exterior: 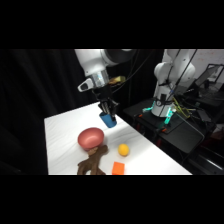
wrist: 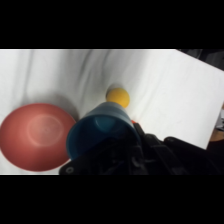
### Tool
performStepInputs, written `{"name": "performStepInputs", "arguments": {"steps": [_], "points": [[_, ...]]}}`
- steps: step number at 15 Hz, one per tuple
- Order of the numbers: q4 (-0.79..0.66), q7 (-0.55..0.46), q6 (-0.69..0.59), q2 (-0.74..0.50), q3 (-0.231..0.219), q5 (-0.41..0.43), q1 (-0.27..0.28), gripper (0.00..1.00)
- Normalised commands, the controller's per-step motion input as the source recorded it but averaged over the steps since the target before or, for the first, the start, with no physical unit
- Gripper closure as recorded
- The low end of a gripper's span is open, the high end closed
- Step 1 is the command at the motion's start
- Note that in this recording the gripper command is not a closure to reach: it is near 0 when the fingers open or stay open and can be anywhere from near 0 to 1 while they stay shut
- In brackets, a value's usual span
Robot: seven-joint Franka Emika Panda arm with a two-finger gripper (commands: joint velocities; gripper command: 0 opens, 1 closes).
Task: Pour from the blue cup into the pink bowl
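Observation:
The blue cup (exterior: 108,120) hangs above the white table (exterior: 65,125), held by my gripper (exterior: 107,111), which is shut on it from above. In the wrist view the blue cup (wrist: 99,132) fills the lower middle, tilted with its open mouth toward the camera, and the black linkage covers its lower part. The pink bowl (exterior: 90,137) rests on the table below and to the left of the cup. In the wrist view the pink bowl (wrist: 35,135) lies at the left, its rim just beside the cup.
A yellow ball (exterior: 123,149) lies right of the bowl, seen past the cup as the yellow ball (wrist: 118,96). A brown lumpy toy (exterior: 92,162) and an orange block (exterior: 118,168) sit near the table's front edge. Dark equipment stands off the table's right side.

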Motion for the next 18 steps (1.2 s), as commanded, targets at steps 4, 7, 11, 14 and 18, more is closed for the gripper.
{"name": "performStepInputs", "arguments": {"steps": [4, 7, 11, 14, 18], "points": [[-0.62, 0.8, 0.69, -0.32, 0.037, -0.529, 0.098, 0.18], [-0.45, 0.81, 0.57, -0.1, -0.014, -0.471, 0.028, 0.18], [-0.28, 0.52, 0.35, -0.02, -0.024, -0.192, 0.026, 0.18], [-0.15, 0.37, 0.42, 0.08, -0.041, -0.054, 0.033, 0.18], [-0.04, 0.3, 0.55, 0.23, -0.093, -0.052, 0.078, 0.18]]}}
